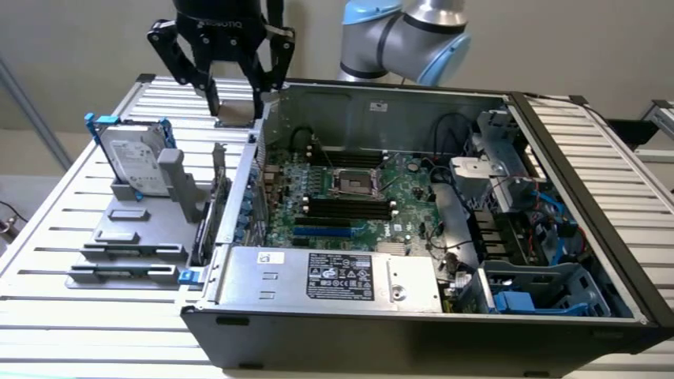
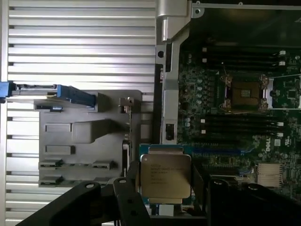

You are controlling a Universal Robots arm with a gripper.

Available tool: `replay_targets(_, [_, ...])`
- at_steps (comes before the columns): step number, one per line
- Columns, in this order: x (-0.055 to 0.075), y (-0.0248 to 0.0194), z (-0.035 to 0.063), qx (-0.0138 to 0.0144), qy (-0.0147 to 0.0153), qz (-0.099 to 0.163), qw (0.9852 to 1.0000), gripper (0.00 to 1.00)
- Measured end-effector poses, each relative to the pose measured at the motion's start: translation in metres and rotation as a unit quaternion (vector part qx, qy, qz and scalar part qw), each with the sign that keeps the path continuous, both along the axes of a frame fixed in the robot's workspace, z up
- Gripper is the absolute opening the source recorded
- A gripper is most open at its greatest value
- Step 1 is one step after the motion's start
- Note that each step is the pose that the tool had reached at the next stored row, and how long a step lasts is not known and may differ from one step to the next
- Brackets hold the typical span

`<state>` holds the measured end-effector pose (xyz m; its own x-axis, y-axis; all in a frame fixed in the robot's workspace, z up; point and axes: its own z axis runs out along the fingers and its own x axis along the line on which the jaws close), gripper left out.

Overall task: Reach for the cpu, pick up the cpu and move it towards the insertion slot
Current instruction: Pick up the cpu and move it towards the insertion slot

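Pincer (image 2: 162, 207) clamps the cpu (image 2: 165, 175) by two opposite edges, metal lid facing the wrist camera, fine print unreadable. Exterior view: pincer (image 1: 234, 99) hangs above the case's rear corner, over the slatted worktop (image 1: 63, 205). Insertion slot (image 1: 353, 184) sits well apart on the motherboard. "DELL" marks the board (image 2: 265, 143).

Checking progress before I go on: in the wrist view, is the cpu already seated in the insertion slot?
No. The cpu sits between the gripper fingers, apart from the insertion slot, whose dark centre is bare.
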<state>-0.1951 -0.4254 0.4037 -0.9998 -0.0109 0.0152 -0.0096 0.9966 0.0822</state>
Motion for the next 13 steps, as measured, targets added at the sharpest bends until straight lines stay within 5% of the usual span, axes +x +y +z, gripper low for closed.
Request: replay_targets(13, [0.059, 0.0013, 0.0, 0.0004, 0.0001, 0.0, 1.0, 0.54])
